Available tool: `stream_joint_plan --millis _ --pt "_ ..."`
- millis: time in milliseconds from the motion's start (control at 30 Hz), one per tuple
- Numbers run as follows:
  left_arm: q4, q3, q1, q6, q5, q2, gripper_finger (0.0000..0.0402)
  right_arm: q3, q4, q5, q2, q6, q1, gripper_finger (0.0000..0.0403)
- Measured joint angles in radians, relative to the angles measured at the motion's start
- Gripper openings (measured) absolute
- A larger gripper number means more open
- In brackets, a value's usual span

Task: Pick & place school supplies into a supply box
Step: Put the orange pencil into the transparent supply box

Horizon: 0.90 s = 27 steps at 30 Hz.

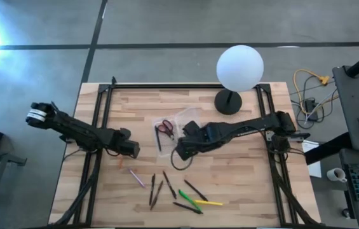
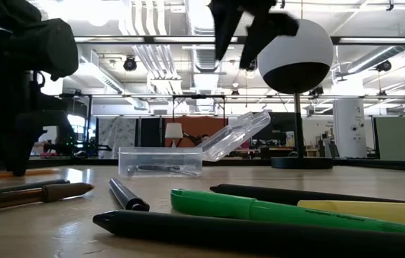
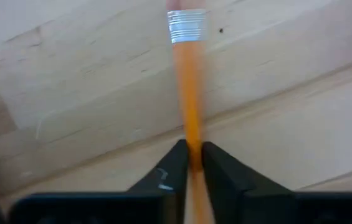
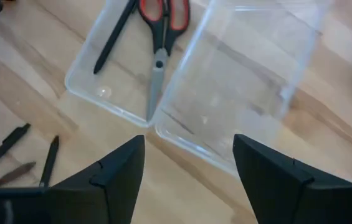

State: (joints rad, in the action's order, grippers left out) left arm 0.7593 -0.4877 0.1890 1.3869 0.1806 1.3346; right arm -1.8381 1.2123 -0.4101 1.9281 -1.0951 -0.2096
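Note:
My left gripper (image 1: pixel 133 151) is down at the table's left-middle, shut on an orange pencil (image 3: pixel 188 81) with a metal ferrule and pink eraser. My right gripper (image 1: pixel 180 152) hovers open, raised above the near side of the clear supply box (image 4: pixel 88 84). The box (image 1: pixel 164 133) stands on the table with its hinged lid (image 4: pixel 244 81) folded open. Red-handled scissors (image 4: pixel 161 37) and a dark pen (image 4: pixel 113 37) lie inside it. Several loose pens, among them green (image 1: pixel 189 198), yellow (image 1: pixel 209 203) and pink (image 1: pixel 136 178), lie toward the near edge. My left gripper pinches the orange pencil's shaft (image 3: pixel 192 140), well back from the eraser end, between its two fingertips (image 3: pixel 172 165). The fingers come from above and lie across the shaft. In the low view the pencil (image 2: pixel 41 172) lies level at tabletop height; whether it is lifted clear I cannot tell.
A white globe lamp (image 1: pixel 239 67) on a black base stands at the far side, to the right of the box. Black frame rails run along the table's left and right sides. Bare wood lies between the box and the loose pens.

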Motion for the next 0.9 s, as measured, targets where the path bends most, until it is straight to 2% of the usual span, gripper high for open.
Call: stream_joint_plan --millis 67,300,367,467,533,633,733,900 --pt "0.000 0.000 -0.001 -0.005 0.001 0.000 0.0011 0.000 0.045 -0.030 -0.032 -0.038 -0.019 0.0226" --pt "0.003 -0.036 -0.013 0.016 0.001 -0.031 0.0005 0.002 0.185 -0.186 -0.169 -0.208 -0.093 0.0215" --pt "0.002 -0.058 -0.012 0.036 0.022 -0.068 0.0004 0.002 0.214 -0.235 -0.202 -0.262 -0.114 0.0214" --pt "-0.111 -0.092 -0.015 0.081 0.095 -0.152 0.0002 0.002 0.259 -0.308 -0.241 -0.336 -0.143 0.0214" --pt "-0.126 -0.087 -0.015 0.108 0.133 -0.228 0.0002 0.009 0.259 -0.348 -0.261 -0.371 -0.156 0.0214" --pt "-0.243 -0.086 -0.015 0.154 0.205 -0.326 0.0002 0.013 0.276 -0.377 -0.267 -0.399 -0.167 0.0214" --pt "-0.325 -0.091 -0.017 0.135 0.251 -0.389 0.0001 0.020 0.284 -0.378 -0.263 -0.403 -0.166 0.0214" --pt "-0.439 -0.117 -0.041 0.077 0.239 -0.337 0.0001 0.035 0.284 -0.377 -0.248 -0.420 -0.166 0.0214"
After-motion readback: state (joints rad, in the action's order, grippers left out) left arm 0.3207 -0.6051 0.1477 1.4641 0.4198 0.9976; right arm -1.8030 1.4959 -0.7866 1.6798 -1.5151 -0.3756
